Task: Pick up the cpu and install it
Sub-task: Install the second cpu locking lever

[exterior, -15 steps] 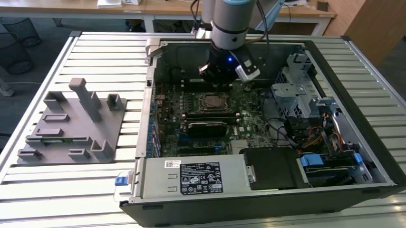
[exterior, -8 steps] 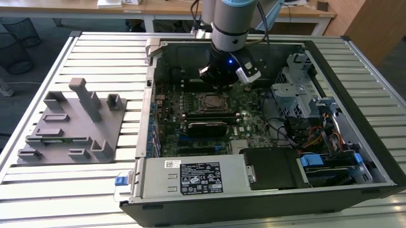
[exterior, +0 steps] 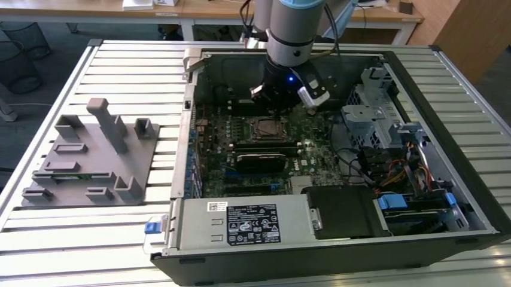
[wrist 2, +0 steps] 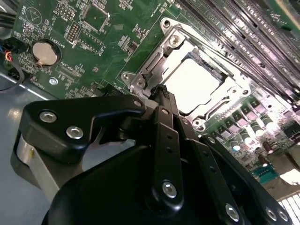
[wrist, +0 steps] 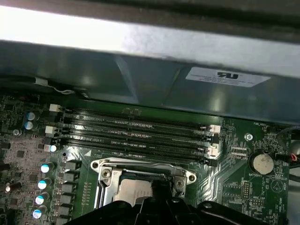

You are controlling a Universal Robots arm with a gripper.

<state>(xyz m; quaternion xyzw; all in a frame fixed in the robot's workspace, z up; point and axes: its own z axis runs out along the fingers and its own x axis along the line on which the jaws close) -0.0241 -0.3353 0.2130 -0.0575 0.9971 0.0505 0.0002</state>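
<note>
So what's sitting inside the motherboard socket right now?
The cpu, its pale metal top showing, lies flat inside the socket frame. The gripper sits at the frame's edge and covers one corner, so what lies under that corner cannot be seen.

A pale slatted desk fills the exterior view. Beyond its far edge stands a row of light wooden tables, with a dark wire bin on the grey floor beside that desk's far corner. A wooden panel rises past the opposite far corner.
</note>
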